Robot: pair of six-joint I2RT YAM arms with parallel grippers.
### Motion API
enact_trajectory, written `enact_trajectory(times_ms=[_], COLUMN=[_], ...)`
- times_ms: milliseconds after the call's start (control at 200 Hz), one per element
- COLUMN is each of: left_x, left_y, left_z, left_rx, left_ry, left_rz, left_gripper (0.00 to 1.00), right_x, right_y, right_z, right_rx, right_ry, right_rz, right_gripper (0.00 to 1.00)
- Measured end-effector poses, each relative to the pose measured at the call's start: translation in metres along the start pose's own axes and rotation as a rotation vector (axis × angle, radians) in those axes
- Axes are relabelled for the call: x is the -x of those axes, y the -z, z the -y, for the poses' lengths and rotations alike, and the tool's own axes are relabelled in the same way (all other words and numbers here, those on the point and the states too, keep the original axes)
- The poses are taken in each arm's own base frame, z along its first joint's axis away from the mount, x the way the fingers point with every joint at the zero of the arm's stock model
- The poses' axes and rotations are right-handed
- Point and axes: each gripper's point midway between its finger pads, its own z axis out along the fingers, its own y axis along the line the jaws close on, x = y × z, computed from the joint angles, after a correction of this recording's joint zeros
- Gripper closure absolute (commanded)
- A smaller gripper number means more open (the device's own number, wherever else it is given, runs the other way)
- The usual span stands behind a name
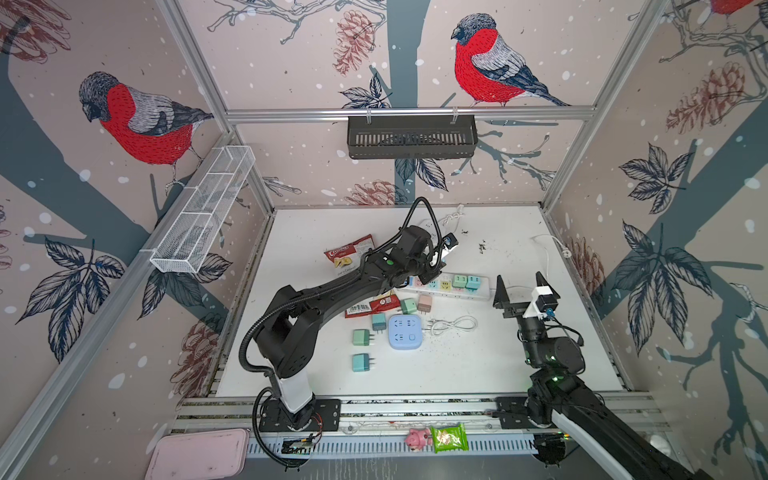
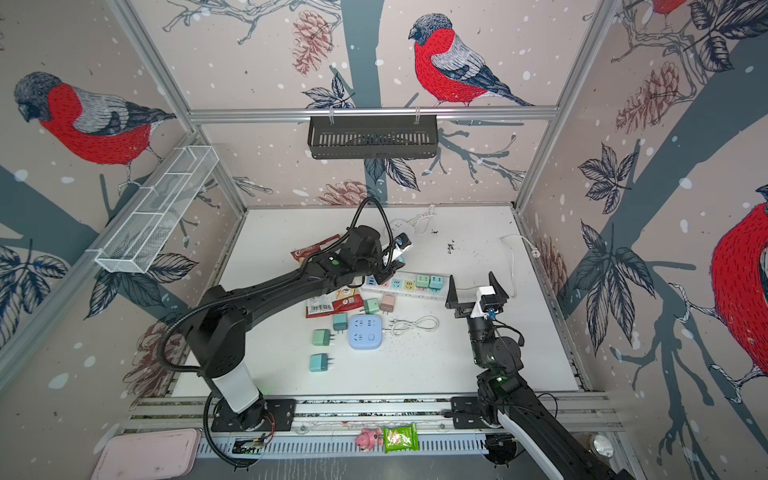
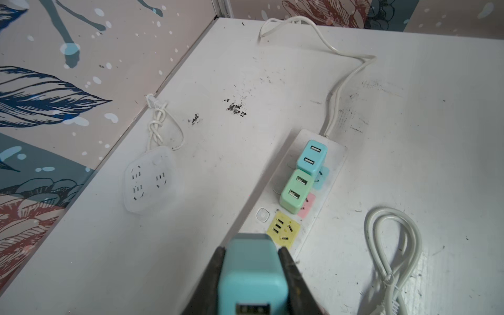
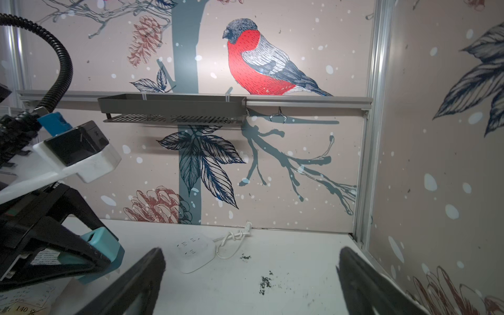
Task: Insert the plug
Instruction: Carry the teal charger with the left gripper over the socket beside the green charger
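Grip first: left gripper is clamped on a teal plug, one finger on each side. It sits over the left end of the power strip near the middle of both top views, right beside the strip's yellow socket. Are the prongs touching anything? Can't tell from here. Over to the right gripper: jaws flung wide, nothing between them, raised off the surface just right of the strip.

Out to the floor of play: a white table, scuffed and peppered with dark crumbs. Walls all round carry red-breasted birds, pine cones and leaves, framed in aluminium rails. A black slotted shelf hangs upper centre, a white wire basket at left.

Now the tally. Plugs, eight: one held, two seated in the strip, a blue plug and a green plug, plus five loose plugs lying below the strip in frame. Square socket blocks, two: blue block and white block. Strip, one. Snack packets on the table, two: chips bag and red packet. Coiled white cable, one.
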Motion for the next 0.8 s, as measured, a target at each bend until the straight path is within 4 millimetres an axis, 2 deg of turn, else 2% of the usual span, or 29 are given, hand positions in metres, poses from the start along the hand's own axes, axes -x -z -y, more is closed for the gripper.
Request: enact_trajectory(times_ms=[130,335,550,675,801], left_x=[-0.019,-0.035,-0.050,-0.059,-0.054], left_y=[-0.019,-0.021,-0.033,-0.042,-0.047], left_z=[0.002,0.009,0.023,0.034,0.038], left_rx=[-0.026,-0.066,-0.149,-0.213,-0.247], left_ry=[-0.010,-0.062,-0.168,-0.216,-0.250], left_rz=[-0.096,-0.162,-0.177,-0.173,-0.146], left_gripper=[1.00,1.00,1.00,1.00,1.00], right_x=[-0.027,-0.064,-0.071,-0.088,-0.108], right_y=[-0.004,-0.008,-0.017,-0.013,-0.010], right_z=[0.007,0.015,0.032,0.040,0.046], right_rx=[-0.032,-0.075,-0.175,-0.227,-0.273], right_ry=[-0.050,-0.098,-0.188,-0.245,-0.290], right_rz=[-0.096,-0.227,-0.271,-0.318,-0.375], right_gripper=[0.00,0.00,0.00,0.00,0.00])
